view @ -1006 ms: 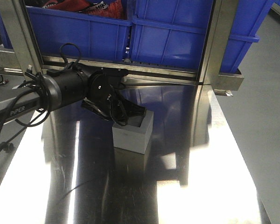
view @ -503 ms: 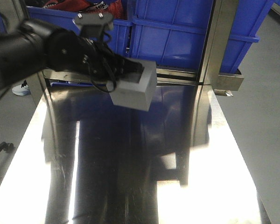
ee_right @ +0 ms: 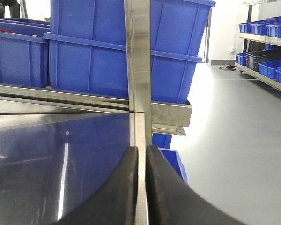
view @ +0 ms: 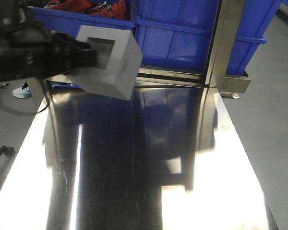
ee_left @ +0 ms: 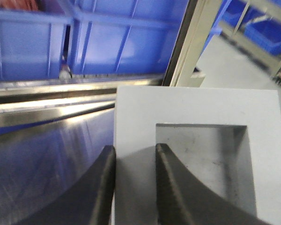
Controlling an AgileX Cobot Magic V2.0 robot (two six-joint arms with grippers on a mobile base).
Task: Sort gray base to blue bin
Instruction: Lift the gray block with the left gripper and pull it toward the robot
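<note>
Evidently the blue bin [view: 182, 40] is standing at the far edge behind a steel rail [view: 173, 76], so the gray base [view: 108, 62], hanging at far left above the steel table [view: 134, 191], is probably needing more height to clear that thick rim. The left gripper [ee_left: 135, 185] is pinching one wall of it, one finger inside the recess. The right gripper [ee_right: 142, 187] is resting, fingers pressed together. Reflections are glaring off the steel table; gray floor [view: 278, 105] is lying right.

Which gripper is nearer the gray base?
Left. The left gripper clamps a wall of the gray base; the right gripper is shut, the base absent from its view.
</note>
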